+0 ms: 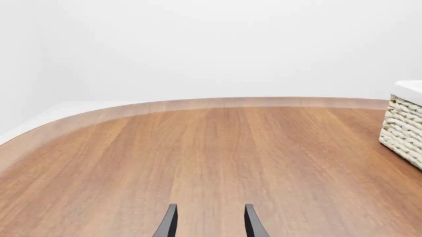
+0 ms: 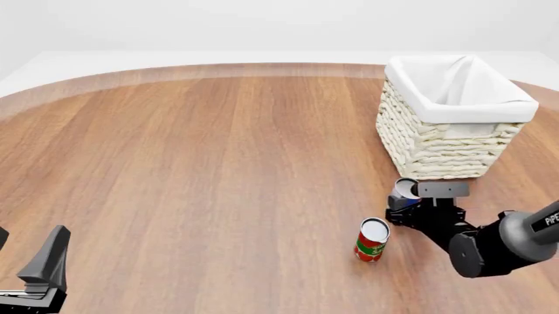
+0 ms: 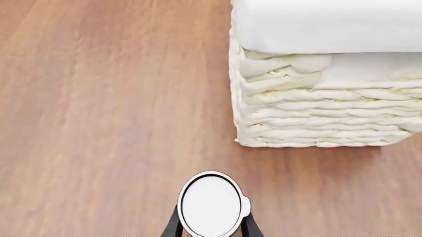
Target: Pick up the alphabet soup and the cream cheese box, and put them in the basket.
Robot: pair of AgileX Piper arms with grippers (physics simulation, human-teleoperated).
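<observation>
Watch the small cylindrical alphabet soup can (image 3: 211, 205) with its silver-white top: it sits between your right gripper (image 3: 211, 228) fingers close in front of the large cream-white woven basket (image 2: 436, 140), and a lift too low could, I judge, knock it against the wicker wall, or brush the red and green labelled can (image 2: 372, 241) standing nearby. Those jaws hug the can's sides, apparently gripping it, while your left gripper (image 1: 209, 224) hangs wide open over bare wooden table (image 1: 197, 158), holding nothing; the cream cheese box isn't visible.
</observation>
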